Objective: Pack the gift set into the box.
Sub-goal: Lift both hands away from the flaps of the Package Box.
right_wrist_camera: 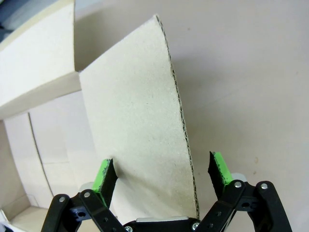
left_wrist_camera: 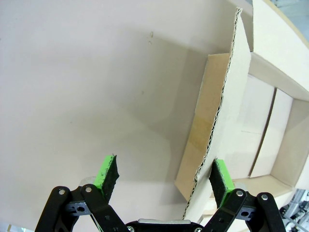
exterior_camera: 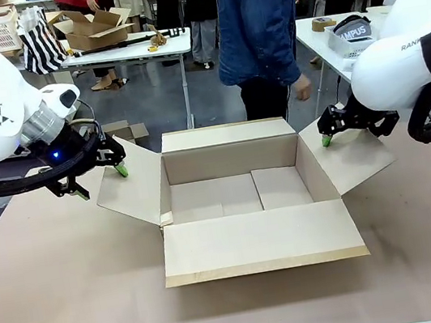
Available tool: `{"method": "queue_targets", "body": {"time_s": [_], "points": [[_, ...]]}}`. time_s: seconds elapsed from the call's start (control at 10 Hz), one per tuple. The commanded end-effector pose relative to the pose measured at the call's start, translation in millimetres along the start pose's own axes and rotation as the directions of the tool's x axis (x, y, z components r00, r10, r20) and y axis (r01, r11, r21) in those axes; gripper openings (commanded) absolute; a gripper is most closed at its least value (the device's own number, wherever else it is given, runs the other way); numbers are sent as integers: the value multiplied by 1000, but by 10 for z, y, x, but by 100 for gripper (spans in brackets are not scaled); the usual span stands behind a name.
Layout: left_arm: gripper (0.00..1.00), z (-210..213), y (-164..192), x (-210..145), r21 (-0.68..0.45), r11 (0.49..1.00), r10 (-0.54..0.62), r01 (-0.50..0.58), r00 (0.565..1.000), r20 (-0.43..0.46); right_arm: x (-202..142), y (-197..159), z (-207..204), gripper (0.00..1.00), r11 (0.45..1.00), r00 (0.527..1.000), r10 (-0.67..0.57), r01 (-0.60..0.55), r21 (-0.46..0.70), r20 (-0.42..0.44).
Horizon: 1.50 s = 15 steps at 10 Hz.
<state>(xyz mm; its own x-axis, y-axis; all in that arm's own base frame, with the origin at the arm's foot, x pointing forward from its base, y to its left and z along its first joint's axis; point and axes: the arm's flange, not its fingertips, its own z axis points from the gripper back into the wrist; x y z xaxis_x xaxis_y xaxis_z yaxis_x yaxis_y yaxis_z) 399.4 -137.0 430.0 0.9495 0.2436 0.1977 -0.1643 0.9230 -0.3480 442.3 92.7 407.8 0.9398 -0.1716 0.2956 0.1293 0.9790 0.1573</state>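
Note:
The box (exterior_camera: 249, 242) stands open in the middle of the table, a large brown carton with its four flaps spread and its inside bare. My left gripper (exterior_camera: 102, 182) is open at the outer edge of the left flap (left_wrist_camera: 212, 96); in the left wrist view the corrugated edge runs between the fingers of the left gripper (left_wrist_camera: 164, 171), close to one pad. My right gripper (exterior_camera: 332, 128) is open astride the top corner of the right flap (right_wrist_camera: 130, 111), which rises between the fingers of the right gripper (right_wrist_camera: 161, 171). The gift set is out of view.
A person in a blue denim jacket (exterior_camera: 259, 23) stands at the far side, one hand (exterior_camera: 300, 87) hanging by the box's back right corner. Behind are a white table (exterior_camera: 164, 42) with a small cardboard box (exterior_camera: 96, 29) and a side table with a white basket (exterior_camera: 351, 35).

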Motion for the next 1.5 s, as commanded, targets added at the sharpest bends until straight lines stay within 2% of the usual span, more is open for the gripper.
{"method": "queue_targets", "body": {"time_s": [0.0, 1.4], "points": [[100, 25, -12, 9, 20, 1000, 9, -9, 1000, 1, 22, 23, 36, 100, 1000, 1000, -15, 15, -20, 0], [100, 25, -12, 9, 20, 1000, 9, -9, 1000, 1, 22, 23, 36, 100, 1000, 1000, -15, 15, -20, 0]]}}
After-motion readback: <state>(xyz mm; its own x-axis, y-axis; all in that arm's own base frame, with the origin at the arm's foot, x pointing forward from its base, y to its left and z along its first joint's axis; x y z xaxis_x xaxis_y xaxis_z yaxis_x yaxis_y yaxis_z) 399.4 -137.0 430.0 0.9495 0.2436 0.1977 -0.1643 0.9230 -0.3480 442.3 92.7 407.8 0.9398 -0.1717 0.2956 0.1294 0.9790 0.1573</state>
